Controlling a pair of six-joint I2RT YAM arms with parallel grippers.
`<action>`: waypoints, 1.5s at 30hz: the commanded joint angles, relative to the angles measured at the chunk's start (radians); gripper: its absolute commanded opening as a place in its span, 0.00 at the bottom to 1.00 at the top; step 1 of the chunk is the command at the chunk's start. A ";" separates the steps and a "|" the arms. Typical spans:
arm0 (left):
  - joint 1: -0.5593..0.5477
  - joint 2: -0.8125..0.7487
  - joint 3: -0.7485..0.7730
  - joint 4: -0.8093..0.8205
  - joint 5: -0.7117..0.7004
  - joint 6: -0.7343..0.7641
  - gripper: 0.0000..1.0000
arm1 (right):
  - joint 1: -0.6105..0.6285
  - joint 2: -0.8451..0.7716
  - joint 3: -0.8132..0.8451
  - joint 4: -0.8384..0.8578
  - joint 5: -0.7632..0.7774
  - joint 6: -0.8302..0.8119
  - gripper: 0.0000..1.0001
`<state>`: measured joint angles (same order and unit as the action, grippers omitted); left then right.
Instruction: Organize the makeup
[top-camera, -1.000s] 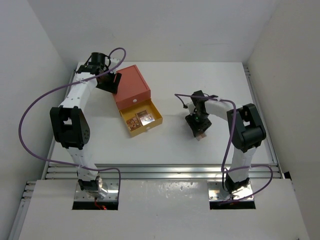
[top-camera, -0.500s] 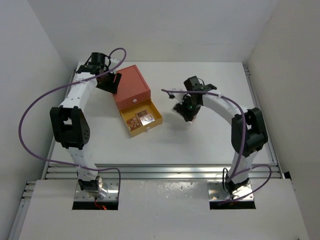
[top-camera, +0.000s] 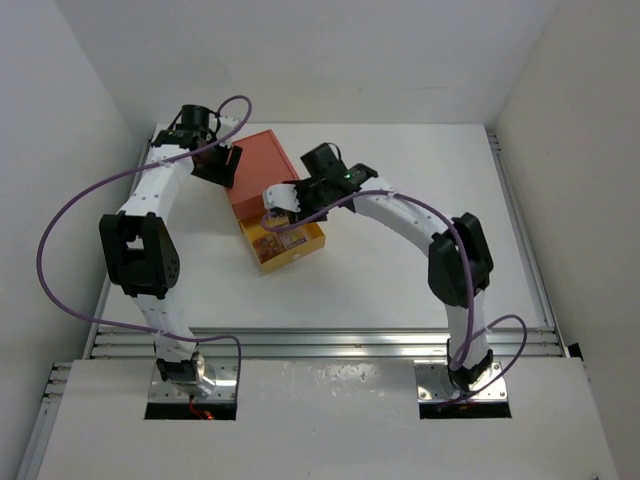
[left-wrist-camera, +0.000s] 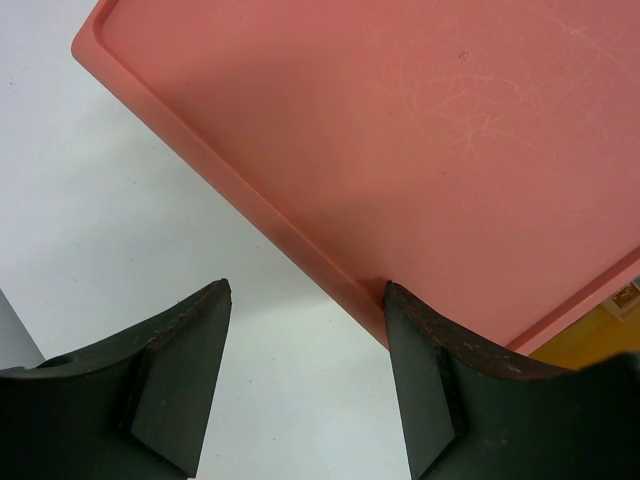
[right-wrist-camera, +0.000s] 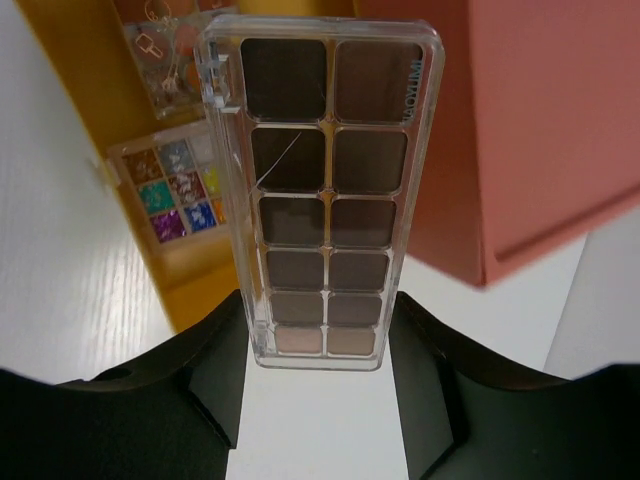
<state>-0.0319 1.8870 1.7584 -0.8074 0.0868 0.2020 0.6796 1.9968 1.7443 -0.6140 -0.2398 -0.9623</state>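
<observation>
Pinches the long brown palette (right-wrist-camera: 325, 195) by one end in the right jaws above the open yellow drawer (top-camera: 304, 243), with two square palettes (right-wrist-camera: 172, 190) lying inside, toward the tabletop's (top-camera: 400, 290) far left corner, and hangs the left jaws spread over the orange box's (left-wrist-camera: 400, 130) edge.

Top entry to open yellow plastic drawer (top-camera: 314, 237) blocked by right gripper (top-camera: 283, 203) and clamped long clear-cased brown-pan palette (right-wrist-camera: 325, 190). Edge of orange rectangular plastic box (top-camera: 262, 170) straddled by left gripper (left-wrist-camera: 305, 300). Passage offered over white tabletop (top-camera: 420, 170) rightward.
</observation>
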 joint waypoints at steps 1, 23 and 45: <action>0.013 -0.022 0.003 0.005 -0.001 0.008 0.68 | 0.031 0.043 -0.046 0.158 -0.013 -0.125 0.00; 0.013 -0.012 0.003 0.005 -0.001 -0.001 0.68 | 0.066 0.191 -0.051 0.283 0.016 -0.099 0.99; 0.023 -0.003 -0.007 0.005 -0.001 0.008 0.68 | 0.061 -0.386 -0.733 0.923 0.099 0.739 0.66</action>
<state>-0.0288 1.8870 1.7557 -0.8047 0.0872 0.2016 0.7368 1.6604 1.0893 0.3176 -0.1341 -0.5045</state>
